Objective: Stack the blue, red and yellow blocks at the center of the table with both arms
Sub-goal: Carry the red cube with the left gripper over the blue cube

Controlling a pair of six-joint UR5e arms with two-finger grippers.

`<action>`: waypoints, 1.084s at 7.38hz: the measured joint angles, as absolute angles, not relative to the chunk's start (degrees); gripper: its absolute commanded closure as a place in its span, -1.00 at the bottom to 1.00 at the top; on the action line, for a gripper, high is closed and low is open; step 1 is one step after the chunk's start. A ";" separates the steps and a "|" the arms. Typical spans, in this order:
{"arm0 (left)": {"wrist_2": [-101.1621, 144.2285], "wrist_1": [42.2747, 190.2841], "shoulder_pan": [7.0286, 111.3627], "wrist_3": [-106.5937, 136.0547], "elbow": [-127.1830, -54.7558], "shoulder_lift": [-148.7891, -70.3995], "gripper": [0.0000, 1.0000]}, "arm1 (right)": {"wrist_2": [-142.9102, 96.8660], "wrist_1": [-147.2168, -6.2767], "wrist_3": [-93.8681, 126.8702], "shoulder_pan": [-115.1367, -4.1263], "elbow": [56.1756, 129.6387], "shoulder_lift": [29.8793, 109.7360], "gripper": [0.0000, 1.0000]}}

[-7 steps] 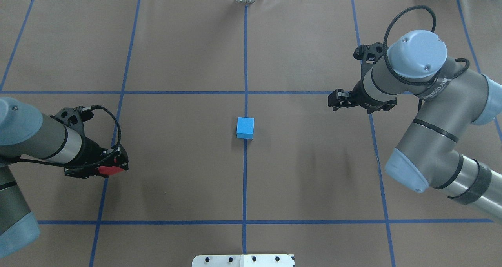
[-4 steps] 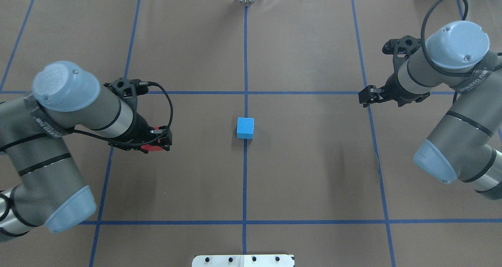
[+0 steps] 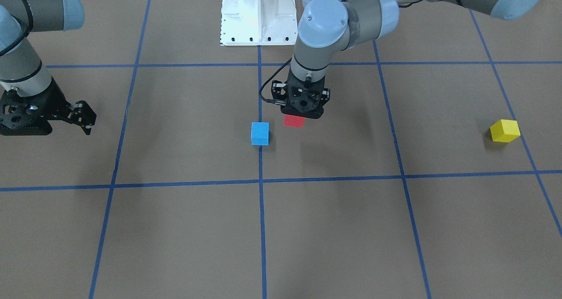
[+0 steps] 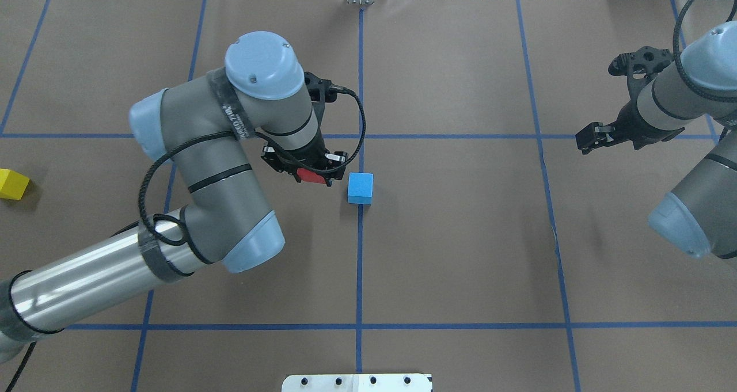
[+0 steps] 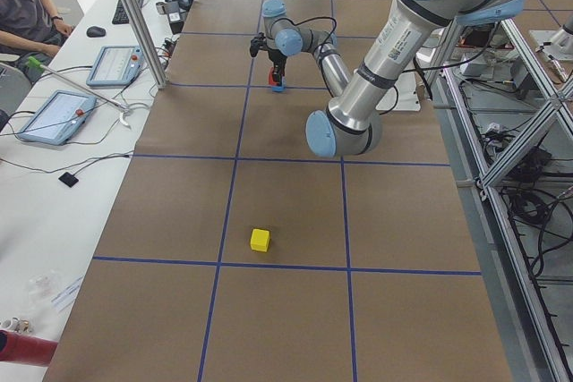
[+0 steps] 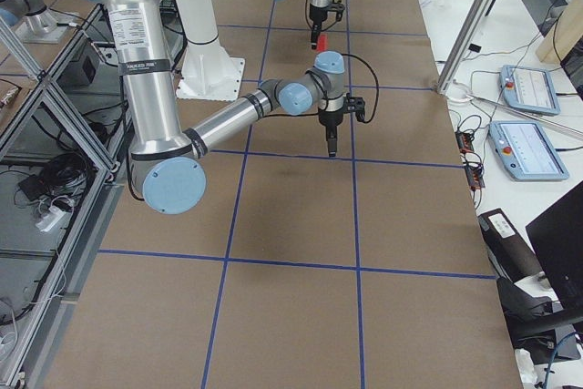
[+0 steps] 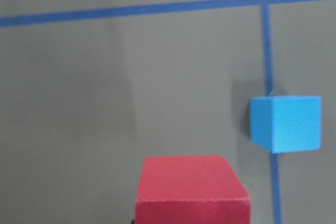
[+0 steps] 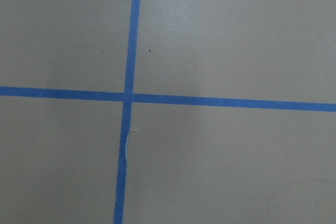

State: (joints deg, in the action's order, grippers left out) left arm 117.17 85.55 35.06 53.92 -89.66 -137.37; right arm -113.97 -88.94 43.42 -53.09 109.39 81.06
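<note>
The blue block (image 4: 360,187) sits on the table's centre line, also seen in the front view (image 3: 260,133) and the left wrist view (image 7: 286,124). My left gripper (image 4: 314,173) is shut on the red block (image 4: 311,177), held above the table just left of the blue block; the red block also shows in the front view (image 3: 294,121) and the left wrist view (image 7: 191,190). The yellow block (image 4: 12,183) lies at the far left edge, and shows in the front view (image 3: 505,131). My right gripper (image 4: 584,141) is open and empty, far right.
Blue tape lines form a grid on the brown table cover. The white robot base plate (image 3: 257,18) stands at the table's near edge by the robot. Tablets and cables lie on the side desk (image 5: 54,114) beyond the table's far edge.
My left arm has swung right with the red block, from the left side to just beside the blue block. My right arm has drawn back to the right. The yellow block is now uncovered.
</note>
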 measured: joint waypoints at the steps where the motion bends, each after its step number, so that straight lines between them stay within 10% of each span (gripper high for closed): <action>1: 117.13 85.93 34.92 52.59 -85.14 -140.54 1.00 | -114.04 -88.95 43.18 -53.29 109.30 81.14 -1.00; 8: 116.66 86.57 32.35 55.19 -75.19 -147.37 1.00 | -114.08 -88.91 43.15 -53.28 108.97 80.92 -1.00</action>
